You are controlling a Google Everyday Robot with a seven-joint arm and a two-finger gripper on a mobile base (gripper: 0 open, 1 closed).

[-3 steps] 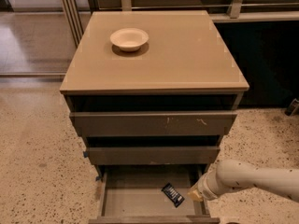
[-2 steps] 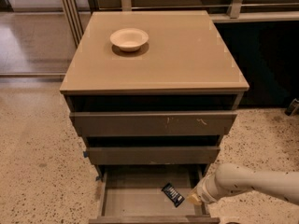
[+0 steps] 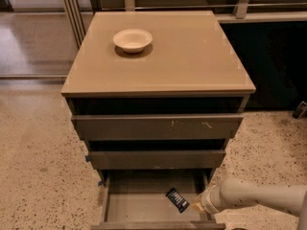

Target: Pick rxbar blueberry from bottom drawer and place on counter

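Note:
The rxbar blueberry, a small dark navy bar, lies flat on the floor of the pulled-out bottom drawer, towards its right side. My gripper reaches in from the lower right at the drawer's right wall, just right of the bar and a little below it. It does not hold the bar. The tan counter tops the cabinet.
A cream bowl stands on the counter's back left. The two upper drawers stick out slightly above the bottom one. Speckled floor lies around the cabinet. A dark cabinet and rail stand behind on the right.
The arm has shifted slightly down along the drawer's right side. The bar has not moved.

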